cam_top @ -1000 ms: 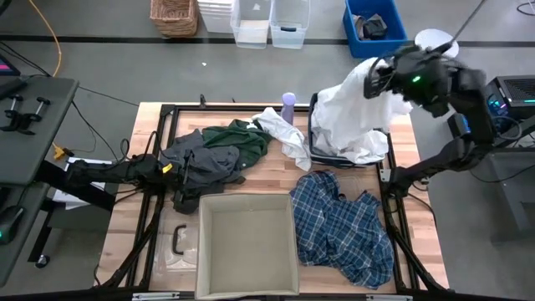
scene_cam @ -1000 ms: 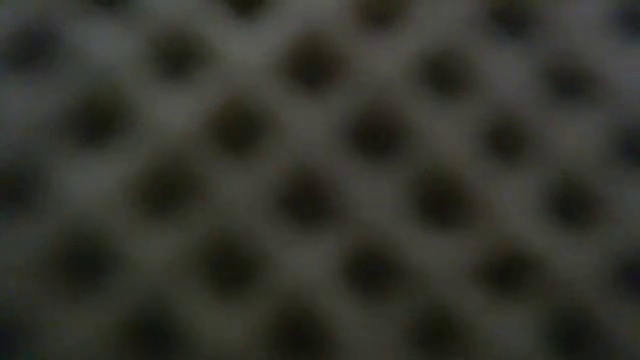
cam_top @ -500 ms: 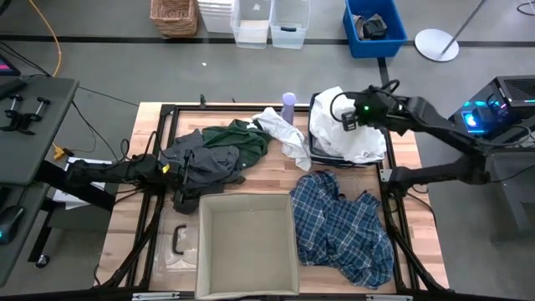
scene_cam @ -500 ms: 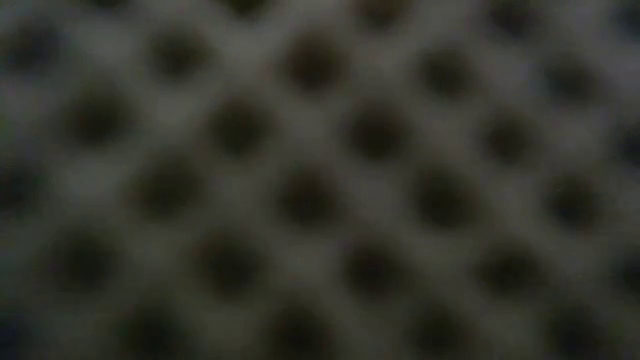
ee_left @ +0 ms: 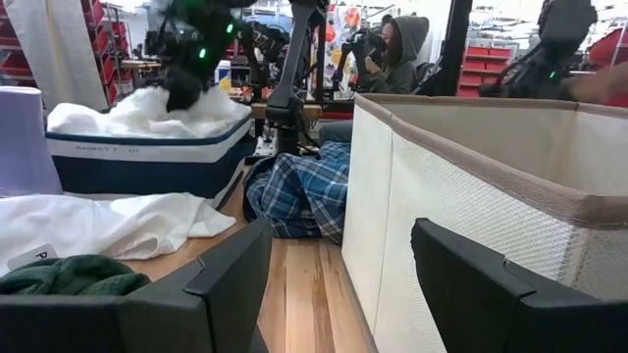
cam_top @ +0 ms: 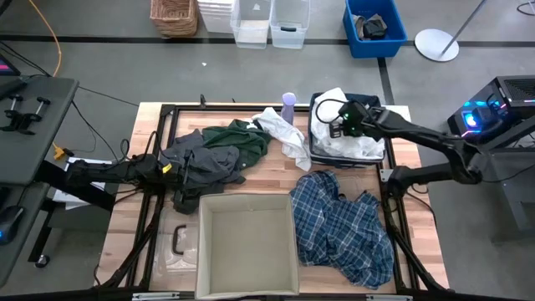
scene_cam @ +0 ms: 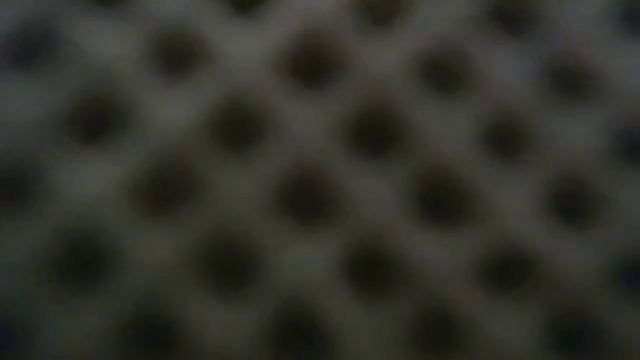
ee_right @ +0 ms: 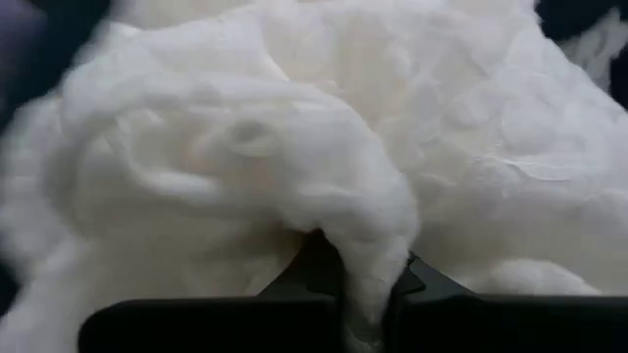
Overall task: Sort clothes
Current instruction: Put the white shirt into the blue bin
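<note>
Wooden table (cam_top: 251,180): five garments. Right gripper (cam_top: 341,124) clamped on white garment (cam_top: 351,144) in bin (cam_top: 316,142); left gripper (ee_left: 334,284) jaws apart.

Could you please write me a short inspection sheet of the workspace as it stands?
Surface: wooden table, mostly covered.
Job's things: white garments in dark blue bin; another white garment, green garment, grey garment, plaid shirt on table.
Clutter: beige box, purple cup.
Grippers: right gripper shut on white fabric in bin; left gripper open, low, beside beige box.
Cables: black cable at right wrist.
Surroundings: person beyond table; floor bins.
</note>
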